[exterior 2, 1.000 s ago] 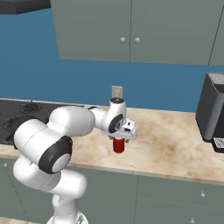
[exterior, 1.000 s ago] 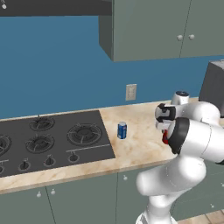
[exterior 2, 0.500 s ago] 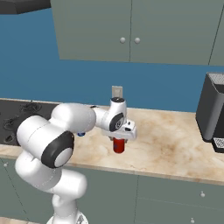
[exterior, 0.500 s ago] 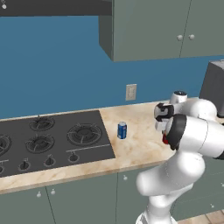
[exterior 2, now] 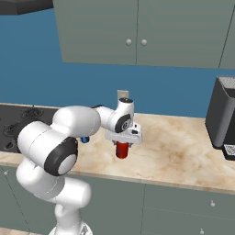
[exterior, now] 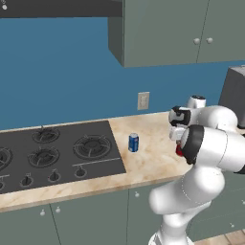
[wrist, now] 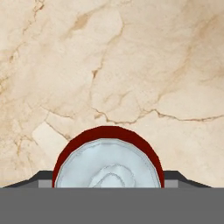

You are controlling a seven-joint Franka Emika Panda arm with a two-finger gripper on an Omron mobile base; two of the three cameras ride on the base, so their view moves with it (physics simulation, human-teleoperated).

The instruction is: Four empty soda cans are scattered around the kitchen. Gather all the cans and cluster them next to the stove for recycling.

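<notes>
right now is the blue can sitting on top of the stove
No, the blue can stands upright on the counter just right of the stove.

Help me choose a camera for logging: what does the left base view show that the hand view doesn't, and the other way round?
Left base view alone: the stove, a blue can standing just right of it, a wall outlet, cabinets. Hand view alone: the red can from above, silver top, end effector closed around its sides. Both: the marble counter and that red can.
</notes>
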